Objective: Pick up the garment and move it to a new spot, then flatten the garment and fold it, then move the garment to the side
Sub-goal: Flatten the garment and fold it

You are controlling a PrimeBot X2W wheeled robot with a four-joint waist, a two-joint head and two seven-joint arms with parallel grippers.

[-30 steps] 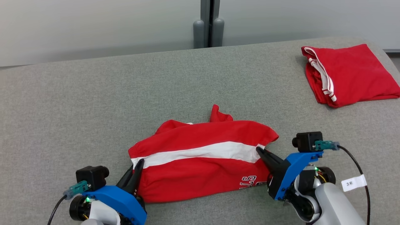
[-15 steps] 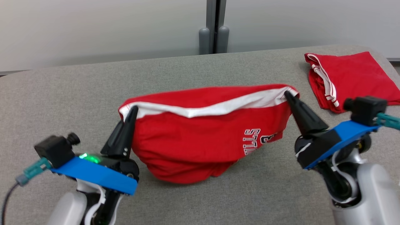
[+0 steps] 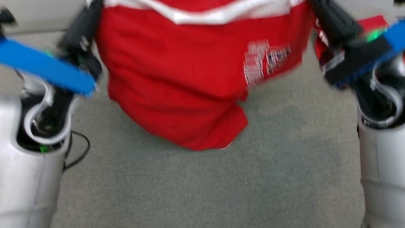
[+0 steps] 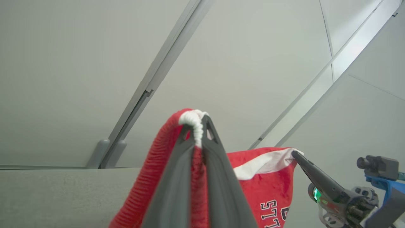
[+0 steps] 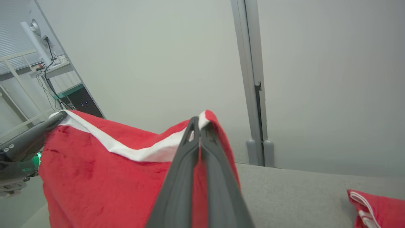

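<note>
At the upper left, the left gripper [image 3: 90,12] was clamped on one end of the garment [image 3: 177,79], which was hung across the upper centre over the grey table [image 3: 221,183], long axis left to right; the right gripper [image 3: 319,9] was clamped on its other end, upper right.

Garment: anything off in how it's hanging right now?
Nothing damaged. The garment hangs from its white band, pinched by the left claw and right claw, but its bottom edge slants and bunches lower toward the left. The head view is blurred.
</note>
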